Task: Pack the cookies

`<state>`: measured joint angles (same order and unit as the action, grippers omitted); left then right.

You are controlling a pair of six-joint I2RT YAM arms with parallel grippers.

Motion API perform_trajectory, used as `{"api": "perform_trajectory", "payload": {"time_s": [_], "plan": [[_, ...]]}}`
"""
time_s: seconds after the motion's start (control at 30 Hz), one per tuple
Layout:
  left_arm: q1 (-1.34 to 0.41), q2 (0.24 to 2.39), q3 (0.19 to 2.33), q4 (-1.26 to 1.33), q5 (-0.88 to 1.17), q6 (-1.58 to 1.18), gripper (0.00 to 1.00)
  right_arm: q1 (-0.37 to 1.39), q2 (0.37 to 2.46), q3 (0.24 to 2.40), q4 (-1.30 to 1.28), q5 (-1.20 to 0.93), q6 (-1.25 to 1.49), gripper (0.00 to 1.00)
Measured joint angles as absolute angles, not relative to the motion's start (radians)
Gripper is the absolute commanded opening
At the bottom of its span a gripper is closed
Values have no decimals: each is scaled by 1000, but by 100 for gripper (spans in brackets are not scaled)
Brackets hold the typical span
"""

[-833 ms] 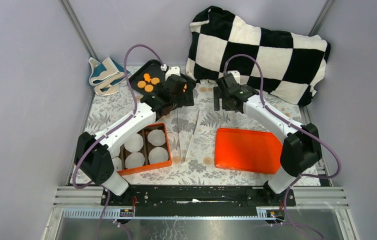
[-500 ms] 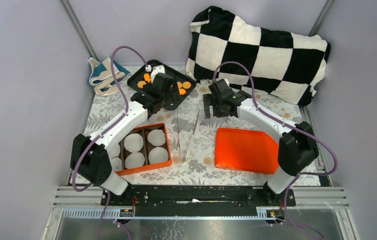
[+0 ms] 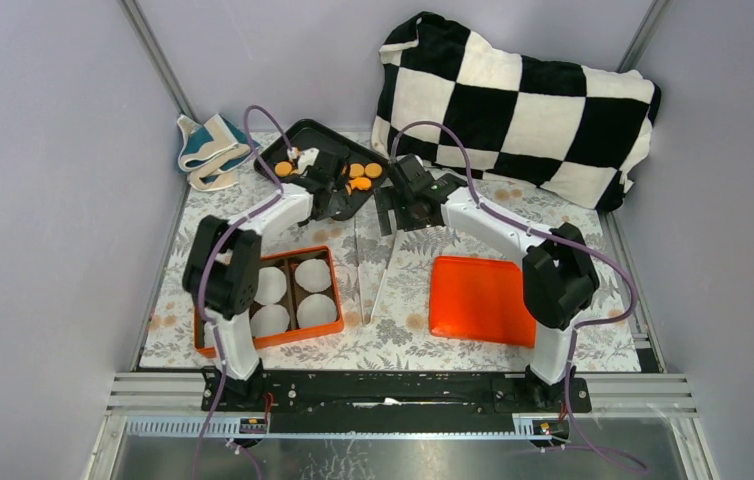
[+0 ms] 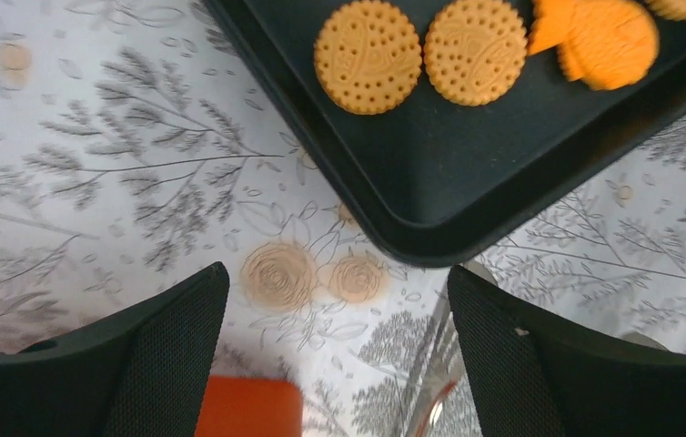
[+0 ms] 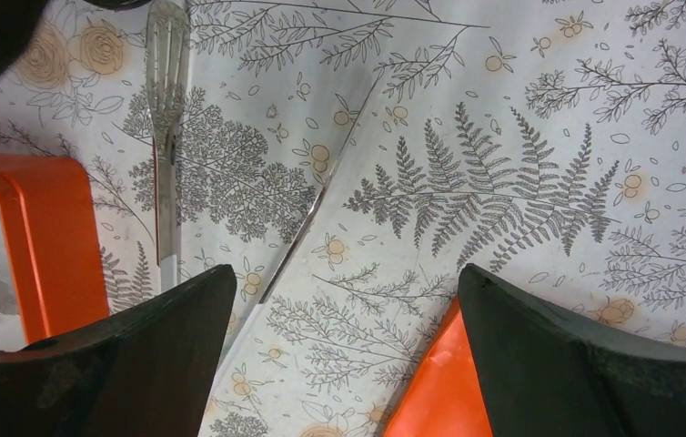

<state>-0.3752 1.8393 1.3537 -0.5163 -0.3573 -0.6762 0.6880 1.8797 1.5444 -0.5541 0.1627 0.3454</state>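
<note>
Several round orange cookies [image 3: 359, 171] lie on a black tray [image 3: 320, 135] at the back of the table; the left wrist view shows them close up [image 4: 367, 55] on the tray [image 4: 467, 164]. My left gripper [image 3: 339, 203] is open and empty, above the tablecloth just off the tray's near corner [image 4: 337, 273]. My right gripper [image 3: 391, 210] is open and empty, right of the tray, over bare tablecloth [image 5: 347, 273]. An orange box [image 3: 249, 345] holding white paper cups [image 3: 270, 286] sits at the near left.
An orange lid [image 3: 483, 300] lies at the near right, also seen in the right wrist view [image 5: 439, 391]. A pair of metal tongs lies mid-table. A checkered pillow [image 3: 513, 100] and a folded cloth [image 3: 208, 148] sit at the back.
My left gripper has drawn back from over the tray to its near corner, and has come down toward the table. My right gripper has moved left toward the tray.
</note>
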Motion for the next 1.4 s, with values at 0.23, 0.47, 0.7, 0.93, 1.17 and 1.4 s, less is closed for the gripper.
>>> {"api": "perform_trajectory", "payload": {"time_s": [0.23, 0.47, 0.7, 0.93, 1.17, 1.4], "plan": [[-377, 2065, 1498, -457, -318, -683, 86, 691, 1805, 1401, -532, 164, 355, 100], [-380, 2163, 1674, -493, -335, -684, 85, 691, 1740, 1326, -527, 167, 365, 100], [-402, 2081, 1594, -521, -349, -687, 90, 701, 1740, 1332, -525, 163, 371, 100], [-434, 1823, 1494, -558, -395, -705, 91, 813, 1864, 1409, -538, 144, 427, 100], [-464, 1635, 1362, -562, -404, -706, 92, 868, 1992, 1443, -555, 109, 483, 100], [-465, 1536, 1257, -562, -403, -706, 92, 906, 2046, 1512, -596, 104, 538, 100]]}}
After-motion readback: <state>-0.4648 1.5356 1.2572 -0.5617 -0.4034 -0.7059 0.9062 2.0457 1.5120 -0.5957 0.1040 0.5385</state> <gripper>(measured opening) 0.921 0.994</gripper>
